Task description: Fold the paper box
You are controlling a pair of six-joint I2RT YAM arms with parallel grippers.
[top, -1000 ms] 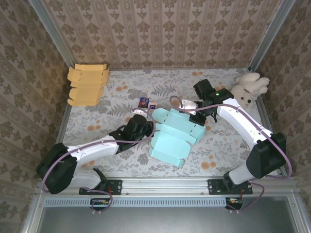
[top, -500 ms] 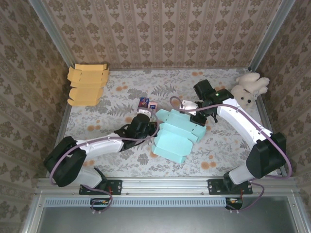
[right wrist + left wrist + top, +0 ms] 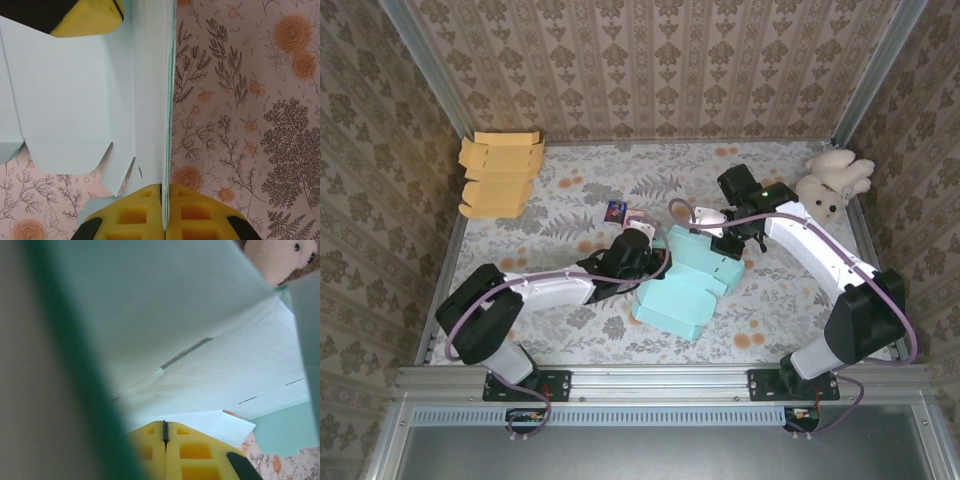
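While the right gripper [image 3: 164,197] pinches a wall of the pale teal die-cut paper box [image 3: 678,300], apparently anchoring it, the left gripper [image 3: 164,432], jaws pressed together, is above the box's panels.

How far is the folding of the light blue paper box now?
Done: some panels of the light blue paper box already stand up from the table. In hand: the right pincer pinches one wall edge; the shut left pincer sits over the open box. Left: flaps still open, box not closed.
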